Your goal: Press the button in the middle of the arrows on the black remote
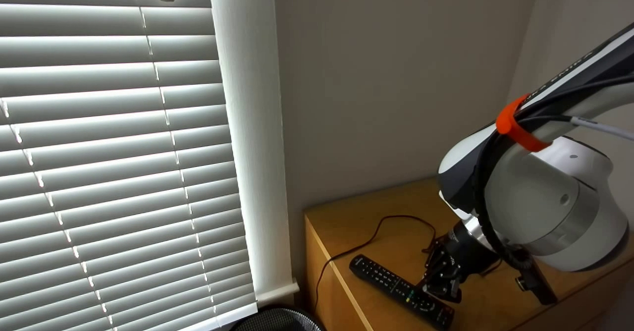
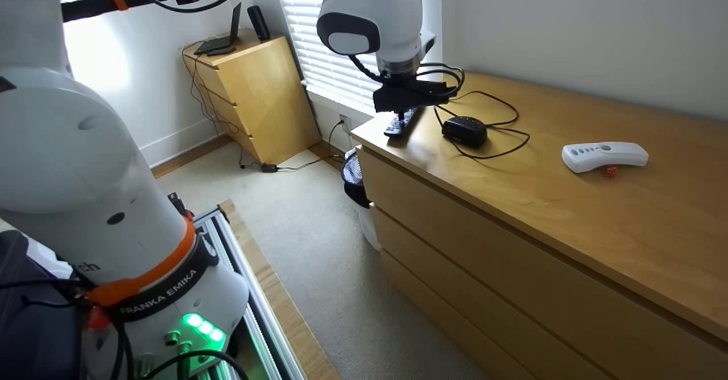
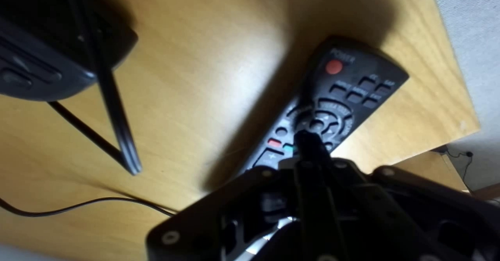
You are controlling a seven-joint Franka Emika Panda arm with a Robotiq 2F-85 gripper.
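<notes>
Black tool (image 3: 308, 139) points down, perhaps touching remote (image 1: 397, 290).

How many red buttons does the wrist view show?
2, on the black remote: power button near one end, small button beside a green one. The gripper may hide others.

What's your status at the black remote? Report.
Jaws shut at the arrow ring, contact unclear. Black remote lies flat, middle button in sight. Corded black device off to one side, not blocking.
</notes>
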